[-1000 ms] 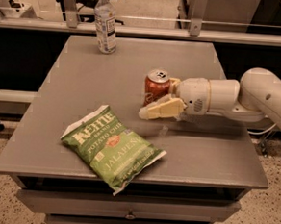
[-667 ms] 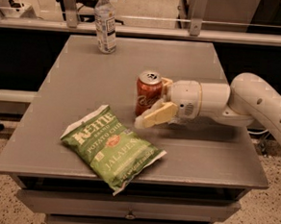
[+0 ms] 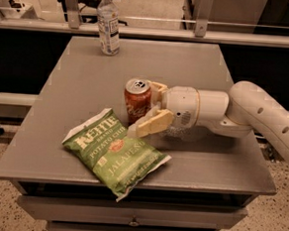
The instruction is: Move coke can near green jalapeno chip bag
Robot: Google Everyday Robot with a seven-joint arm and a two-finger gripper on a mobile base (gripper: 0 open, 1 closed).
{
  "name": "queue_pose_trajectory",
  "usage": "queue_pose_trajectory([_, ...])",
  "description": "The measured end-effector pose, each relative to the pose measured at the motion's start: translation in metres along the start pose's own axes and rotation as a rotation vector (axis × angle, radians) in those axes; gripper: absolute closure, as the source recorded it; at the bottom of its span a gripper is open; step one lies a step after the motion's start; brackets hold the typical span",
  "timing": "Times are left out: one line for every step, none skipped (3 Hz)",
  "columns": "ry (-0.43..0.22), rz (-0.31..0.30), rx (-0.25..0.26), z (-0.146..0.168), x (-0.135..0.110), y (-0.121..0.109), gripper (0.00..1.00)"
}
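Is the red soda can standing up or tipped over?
Standing up: the red aluminium coke can shows its silver top upward, with the gripper open beside it mid-table.

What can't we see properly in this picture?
In the camera view:
Right side of the coke can, hidden by the gripper open next to it beside the green jalapeno chip bag.
Rest of the arm, cut off by the right edge.
Words on the water bottle, too small to read.
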State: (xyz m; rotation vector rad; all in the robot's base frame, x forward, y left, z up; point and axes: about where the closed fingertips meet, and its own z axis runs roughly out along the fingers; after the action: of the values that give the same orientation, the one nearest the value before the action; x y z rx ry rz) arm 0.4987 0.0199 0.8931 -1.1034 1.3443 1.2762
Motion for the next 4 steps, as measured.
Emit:
queue_pose_trajectory([0.027, -0.031, 0.006, -0.004, -0.005, -0.001, 0.00])
queue_pose_trajectory([0.104, -0.101, 0.044, -0.027, -0.013, -0.022, 0.00])
queue_pose_trajectory([0.191, -0.186, 0.085, -0.066, -0.030, -0.059, 0.00])
queue_pose_trajectory([0.227, -0.237, 0.137, -0.104, -0.050, -0.098, 0.00])
